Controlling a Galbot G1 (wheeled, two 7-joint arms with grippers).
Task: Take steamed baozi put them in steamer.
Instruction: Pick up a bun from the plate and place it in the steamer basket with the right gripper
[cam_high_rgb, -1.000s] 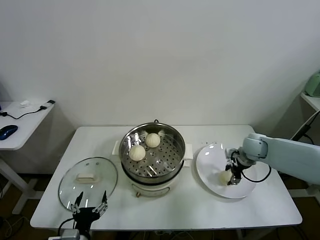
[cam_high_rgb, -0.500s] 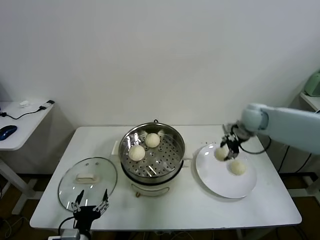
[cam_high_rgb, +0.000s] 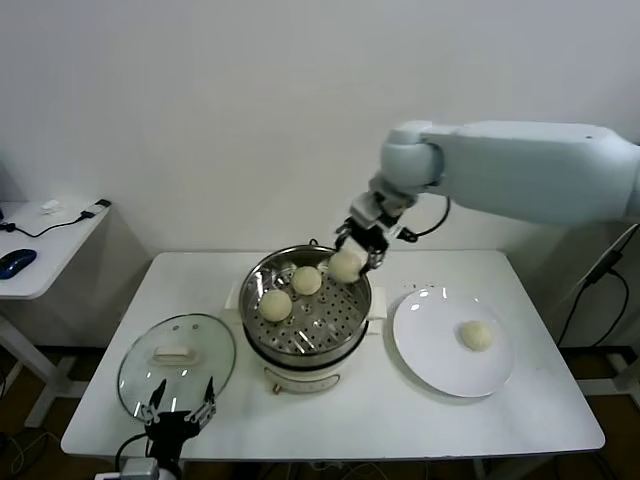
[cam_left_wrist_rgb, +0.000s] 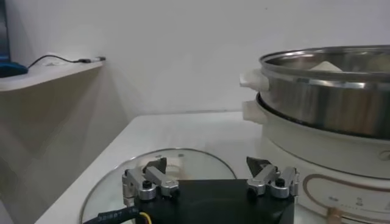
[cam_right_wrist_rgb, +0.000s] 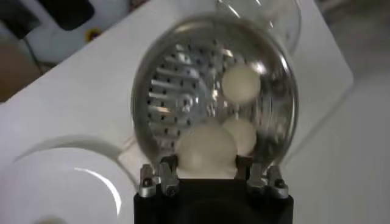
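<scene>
The right claw (cam_high_rgb: 360, 252) has swung from the plate (cam_high_rgb: 432, 352) across to the steamer's (cam_high_rgb: 304, 310) far right rim, clamped on one baozi (cam_high_rgb: 346, 266) held above the tray. Four baozi in all: this one, two (cam_high_rgb: 275, 304) on the perforated tray, one (cam_high_rgb: 475, 336) left on the plate. The right arm reaches in from the right, wrist angled down. The left claw (cam_high_rgb: 181, 410) waits spread wide by the glass lid (cam_high_rgb: 176, 358) at the table's (cam_high_rgb: 420, 420) near edge.

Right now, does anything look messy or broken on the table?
Nothing stands out. Two buns sit in the steamer, the right gripper holds a third above it, one waits on the plate, and the lid lies flat.
</scene>
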